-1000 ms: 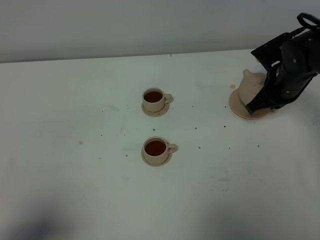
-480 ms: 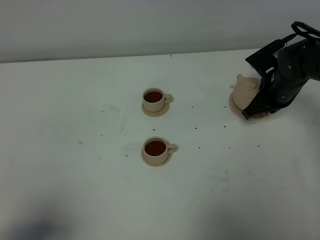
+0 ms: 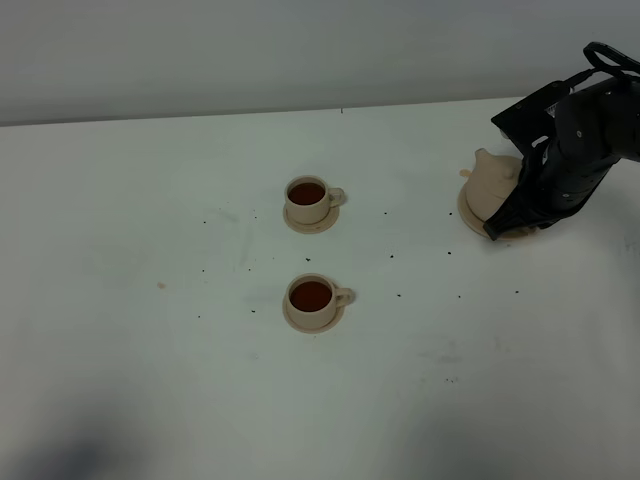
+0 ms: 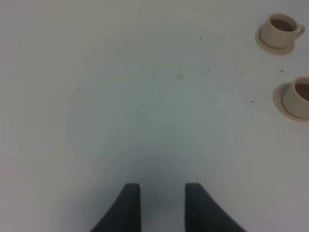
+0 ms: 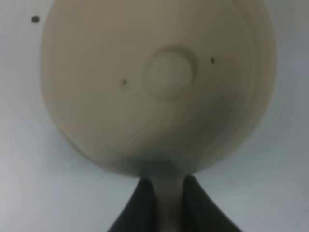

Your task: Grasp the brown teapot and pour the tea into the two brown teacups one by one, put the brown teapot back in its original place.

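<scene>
White bench (image 3: 150,200) seen from the high camera, dotted with small dark specks (image 3: 391,256). Brown teapot (image 3: 490,182) sits on its wide tan saucer (image 3: 470,212) at the far right side of the bench, spout pointing left, upright. Right gripper (image 5: 166,200) is at the teapot's handle; in the right wrist view its fingers (image 5: 145,205) pinch the tan loop handle (image 5: 168,193) between them, nearly pressed together, with the domed lid and knob (image 5: 169,72) filling the frame just beyond. From above, the black right arm (image 3: 575,135) covers the right half of the teapot and part of the saucer. Two brown teacups near the bench middle, well apart from the teapot: far teacup (image 3: 308,198) on its small saucer (image 3: 300,224), near teacup (image 3: 313,297) on its small saucer (image 3: 296,320), one in front of the other, handles to the right, both holding dark reddish-brown tea. Left gripper (image 4: 161,203) shows only in the left wrist view, fingers (image 4: 128,205) spread with a gap of bare bench between them, holding nothing, hanging over empty bench surface; both teacups sit at the edge of that view, near teacup (image 4: 298,95) partly cut off. Small faint stain (image 3: 161,285) on the bench left of the cups.
</scene>
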